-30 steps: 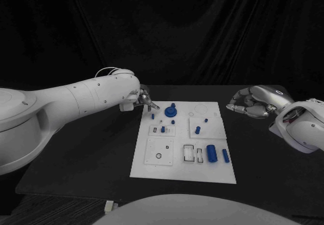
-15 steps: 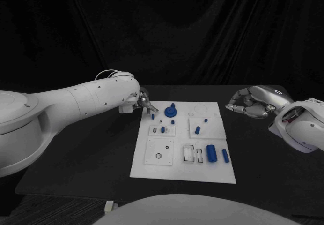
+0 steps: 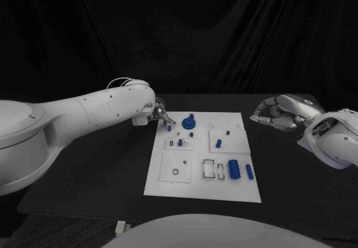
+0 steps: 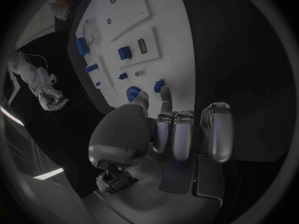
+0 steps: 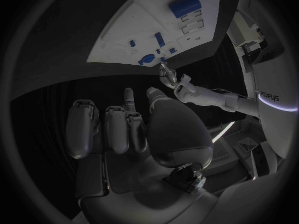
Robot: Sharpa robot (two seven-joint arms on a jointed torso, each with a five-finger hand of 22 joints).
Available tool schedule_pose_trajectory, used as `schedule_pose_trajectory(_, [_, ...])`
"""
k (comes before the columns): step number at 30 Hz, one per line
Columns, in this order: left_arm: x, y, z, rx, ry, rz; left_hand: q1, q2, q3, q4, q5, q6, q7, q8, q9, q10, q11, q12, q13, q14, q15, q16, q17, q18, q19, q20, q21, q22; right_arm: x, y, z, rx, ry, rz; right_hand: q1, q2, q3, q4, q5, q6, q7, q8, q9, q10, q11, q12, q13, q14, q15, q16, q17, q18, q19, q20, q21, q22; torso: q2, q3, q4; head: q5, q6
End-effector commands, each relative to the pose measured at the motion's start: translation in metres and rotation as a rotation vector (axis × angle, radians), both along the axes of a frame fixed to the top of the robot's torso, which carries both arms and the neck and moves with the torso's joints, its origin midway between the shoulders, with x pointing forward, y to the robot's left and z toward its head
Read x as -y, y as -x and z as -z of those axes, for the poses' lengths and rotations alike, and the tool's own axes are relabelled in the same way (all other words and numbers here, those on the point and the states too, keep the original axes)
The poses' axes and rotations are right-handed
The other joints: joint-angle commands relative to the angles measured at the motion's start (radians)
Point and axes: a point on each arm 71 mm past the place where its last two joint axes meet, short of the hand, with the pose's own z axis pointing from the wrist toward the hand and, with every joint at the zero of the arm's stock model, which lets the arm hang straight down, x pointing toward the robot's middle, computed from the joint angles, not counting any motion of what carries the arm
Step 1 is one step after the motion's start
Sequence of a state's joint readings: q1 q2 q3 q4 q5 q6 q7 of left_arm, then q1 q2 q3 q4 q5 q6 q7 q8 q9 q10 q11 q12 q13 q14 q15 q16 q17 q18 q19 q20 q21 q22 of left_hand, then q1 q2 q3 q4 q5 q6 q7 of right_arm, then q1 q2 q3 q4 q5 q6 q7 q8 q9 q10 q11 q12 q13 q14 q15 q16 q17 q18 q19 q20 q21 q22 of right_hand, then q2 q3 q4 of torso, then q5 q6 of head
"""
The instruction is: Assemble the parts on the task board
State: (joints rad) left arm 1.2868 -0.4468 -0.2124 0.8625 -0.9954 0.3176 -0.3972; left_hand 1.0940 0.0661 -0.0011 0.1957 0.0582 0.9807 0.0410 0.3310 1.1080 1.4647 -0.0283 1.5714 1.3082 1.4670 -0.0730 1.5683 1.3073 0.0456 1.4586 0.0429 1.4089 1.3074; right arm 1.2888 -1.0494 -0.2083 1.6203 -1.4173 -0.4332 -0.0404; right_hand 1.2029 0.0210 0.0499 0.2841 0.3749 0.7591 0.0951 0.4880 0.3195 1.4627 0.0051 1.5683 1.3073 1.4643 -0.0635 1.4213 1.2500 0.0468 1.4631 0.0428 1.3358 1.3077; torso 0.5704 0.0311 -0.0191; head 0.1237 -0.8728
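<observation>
The white task board (image 3: pixel 235 194) lies in the middle of the black table. On it are a round blue part (image 3: pixel 188 123), a small blue peg (image 3: pixel 169 127) near its left edge, and two blue cylinders (image 3: pixel 233 169) at the near right. My left hand (image 3: pixel 158 112) hovers at the board's far left corner, just short of the peg. Its fingers (image 4: pixel 174 129) are curled in and the thumb and one fingertip point at the peg (image 4: pixel 159 84), with nothing between them. My right hand (image 3: pixel 276 114) hangs curled and empty off the board's far right side.
More small blue pieces (image 3: pixel 219 143) stand in the board's middle row. Several recesses (image 3: pixel 209 167) open in its near half. The black table (image 3: pixel 89 170) stretches to either side of the board. My left hand (image 5: pixel 167 75) shows beyond the board (image 5: pixel 134 22) in the right wrist view.
My left hand's fingertips have moved a little nearer to the small blue peg, towards the board's near side. The right hand has not moved.
</observation>
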Motion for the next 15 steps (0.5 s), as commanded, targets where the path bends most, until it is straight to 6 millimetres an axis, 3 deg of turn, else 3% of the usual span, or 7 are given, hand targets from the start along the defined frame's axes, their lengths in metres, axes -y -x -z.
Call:
schedule_pose_trajectory(1, [0.0024,0.0014,0.0021,-0.017,0.001,0.012,0.0,0.013,-0.001,0.003,0.005,-0.002,0.002,0.005,0.001,0.106,0.007,-0.001,0.263,0.104,0.008,0.003,0.263,0.001,-0.003,0.004,-0.006,0.181,0.0006,0.0004,0.0009,-0.005,0.003,0.008,0.005,-0.001,-0.005,0.001,0.005,0.005,-0.001,0.0,-0.001,0.108,0.006,0.003,0.263,0.052,0.005,-0.004,0.001,0.009,0.019,0.007,-0.004,0.189,-0.001,0.0005,-0.001,0.0,0.0])
schedule_pose_trajectory(15, [0.006,0.004,0.0093,-0.033,0.005,0.021,0.004,0.017,0.002,0.001,0.011,-0.006,0.003,0.004,0.002,0.106,0.008,-0.001,0.263,0.104,0.009,0.003,0.263,0.002,-0.007,0.005,-0.011,0.18,0.0012,0.0008,0.0008,-0.004,0.003,0.008,0.005,-0.001,-0.005,0.001,0.005,0.006,-0.001,0.0,-0.001,0.108,0.006,0.003,0.263,0.052,0.005,-0.004,0.002,0.009,0.019,0.007,-0.005,0.189,0.0,0.0002,-0.0005,-0.003,0.0])
